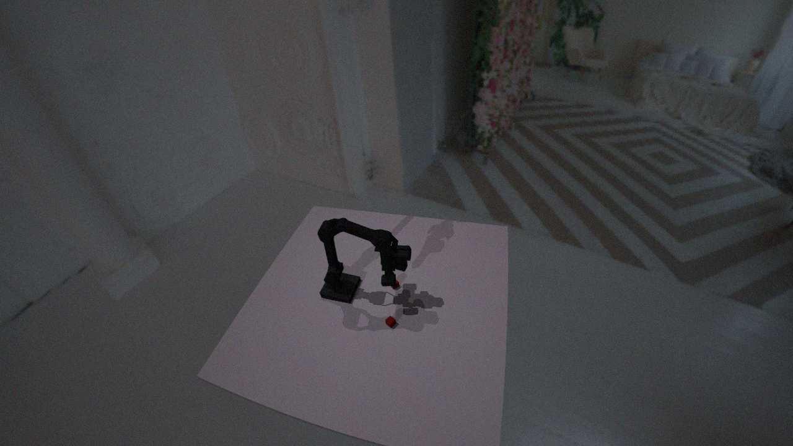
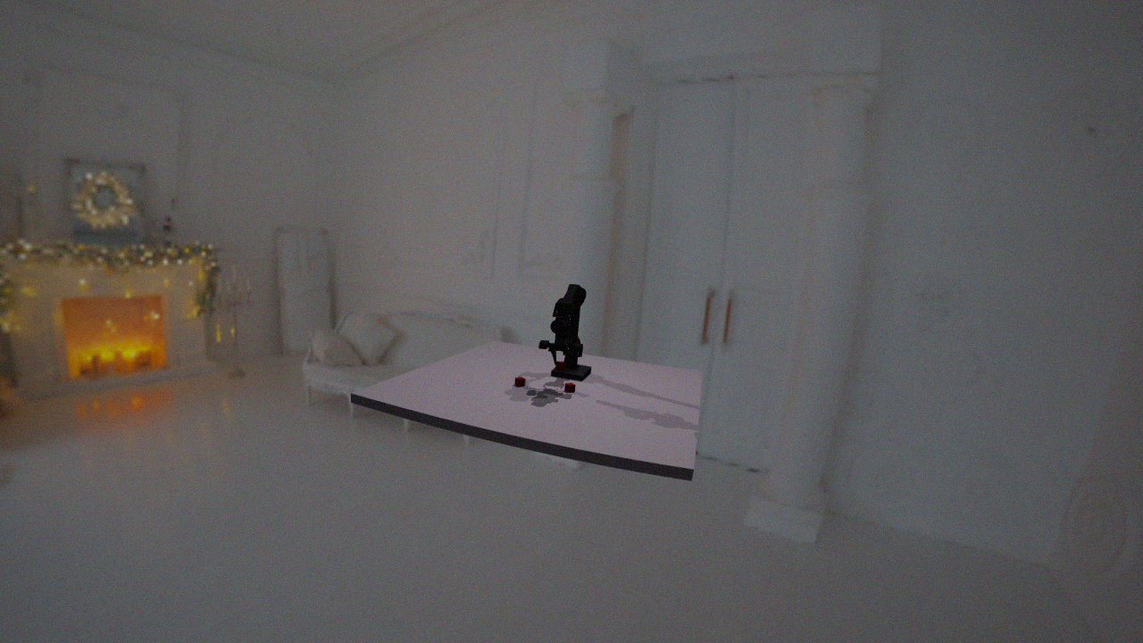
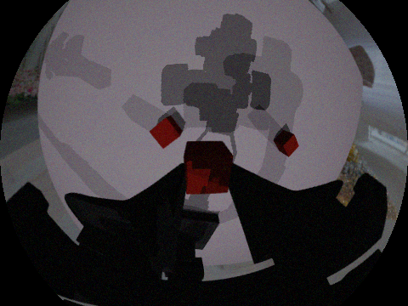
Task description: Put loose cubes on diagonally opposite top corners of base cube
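My gripper point(image 1: 389, 280) point(image 2: 560, 363) point(image 3: 206, 168) is shut on a red cube point(image 2: 560, 365) point(image 3: 207, 178), held well above the table. In the top view the fingers hide this cube. A second red cube point(image 1: 395, 285) point(image 2: 570, 388) point(image 3: 164, 133) sits on the table, left of the held cube in the wrist view. A third red cube point(image 1: 390, 321) point(image 2: 520, 382) point(image 3: 285, 142) sits on the table, to the right in the wrist view. The two table cubes stand apart and nothing rests on them. All look alike, so I cannot tell which is the base cube.
The arm's black base point(image 1: 339, 288) point(image 2: 571, 371) stands on the pale table point(image 1: 332, 376) point(image 2: 639, 447). Dark shadows of the arm fall across the table between and beyond the two table cubes. The table edges are visible in the top and exterior views.
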Tool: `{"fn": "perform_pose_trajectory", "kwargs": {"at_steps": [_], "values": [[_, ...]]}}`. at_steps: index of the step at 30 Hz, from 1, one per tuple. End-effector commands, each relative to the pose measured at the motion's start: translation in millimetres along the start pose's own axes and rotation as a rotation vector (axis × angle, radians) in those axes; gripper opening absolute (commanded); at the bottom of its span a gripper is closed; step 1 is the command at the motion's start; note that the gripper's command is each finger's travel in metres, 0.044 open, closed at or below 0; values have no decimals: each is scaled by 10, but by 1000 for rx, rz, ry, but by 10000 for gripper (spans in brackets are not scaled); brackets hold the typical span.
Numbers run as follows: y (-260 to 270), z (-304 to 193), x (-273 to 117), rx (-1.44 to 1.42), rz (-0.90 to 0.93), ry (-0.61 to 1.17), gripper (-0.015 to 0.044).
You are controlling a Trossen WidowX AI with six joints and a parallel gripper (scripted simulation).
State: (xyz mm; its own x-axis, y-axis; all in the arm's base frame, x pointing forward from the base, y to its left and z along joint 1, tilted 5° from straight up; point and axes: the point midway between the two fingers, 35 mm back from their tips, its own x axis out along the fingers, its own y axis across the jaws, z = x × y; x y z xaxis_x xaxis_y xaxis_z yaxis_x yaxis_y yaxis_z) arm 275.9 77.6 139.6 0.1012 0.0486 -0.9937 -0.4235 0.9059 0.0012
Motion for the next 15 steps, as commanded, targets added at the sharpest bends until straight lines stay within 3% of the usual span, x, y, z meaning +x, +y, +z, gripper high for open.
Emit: {"fn": "perform_pose_trajectory", "kwargs": {"at_steps": [1,15], "values": [[38,11,39,106,-2,6,105],[205,61,101,533,-2,5,105]]}}
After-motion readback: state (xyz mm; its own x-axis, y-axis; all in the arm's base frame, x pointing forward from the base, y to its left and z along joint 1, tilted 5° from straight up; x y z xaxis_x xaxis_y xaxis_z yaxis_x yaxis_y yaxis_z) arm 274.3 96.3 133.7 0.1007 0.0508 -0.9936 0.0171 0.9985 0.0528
